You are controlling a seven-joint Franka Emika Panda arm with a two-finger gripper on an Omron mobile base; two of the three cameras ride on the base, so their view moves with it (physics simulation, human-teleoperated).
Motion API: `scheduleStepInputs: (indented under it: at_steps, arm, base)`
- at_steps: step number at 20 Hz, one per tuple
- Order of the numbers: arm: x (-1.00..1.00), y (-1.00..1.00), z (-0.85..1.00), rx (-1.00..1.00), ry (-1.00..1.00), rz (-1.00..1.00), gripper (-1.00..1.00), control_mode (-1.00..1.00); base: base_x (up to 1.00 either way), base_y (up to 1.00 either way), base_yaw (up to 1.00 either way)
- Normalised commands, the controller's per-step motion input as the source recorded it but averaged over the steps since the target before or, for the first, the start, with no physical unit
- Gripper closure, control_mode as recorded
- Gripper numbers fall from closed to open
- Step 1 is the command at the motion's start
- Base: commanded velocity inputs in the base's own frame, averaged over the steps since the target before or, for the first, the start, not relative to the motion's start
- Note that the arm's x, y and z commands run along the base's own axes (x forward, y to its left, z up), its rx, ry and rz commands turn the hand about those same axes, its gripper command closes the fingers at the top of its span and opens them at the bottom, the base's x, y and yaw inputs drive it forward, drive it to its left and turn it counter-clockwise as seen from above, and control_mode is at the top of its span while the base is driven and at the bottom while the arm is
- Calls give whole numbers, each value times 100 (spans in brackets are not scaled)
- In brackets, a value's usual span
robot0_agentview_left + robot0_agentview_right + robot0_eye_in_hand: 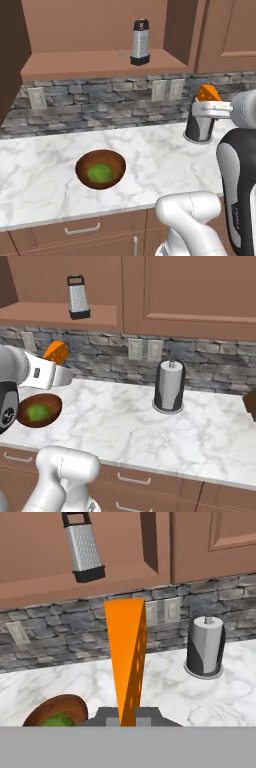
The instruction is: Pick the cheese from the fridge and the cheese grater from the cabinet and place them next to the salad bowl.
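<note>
- The two-finger gripper [127, 714] is pinched on the small orange wedge of cheese [127, 657] with darker holes along one side, and holds it in the air above the white marble counter [45, 170].
- The cheese is out of the fridge but not yet set down, so the first half of the task is under way, not finished.
- The round brown wooden salad bowl [100, 169] with green leaves sits on the counter (below the open cabinet).
- The silver metal box grater [140, 43] with black handle and base stands upright on the shelf of the reddish-brown wall cabinet [100, 62], untouched.
- Left to do: place the cheese beside the bowl, then fetch the grater and set it there too.
</note>
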Motion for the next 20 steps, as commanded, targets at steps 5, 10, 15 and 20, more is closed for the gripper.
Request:
scheduleStepInputs:
  at_steps: [5,10,15,20]
  arm:
    - [0,0,0,0,0,0,100,100]
    - [0,0,0,0,0,0,100,100]
    - [0,0,0,0,0,0,100,100]
    - [0,0,0,0,0,0,100,100]
  base:
    - [-27,49,2]
    - [-46,54,26]
    - [-6,-4,4]
    - [66,26,-17]
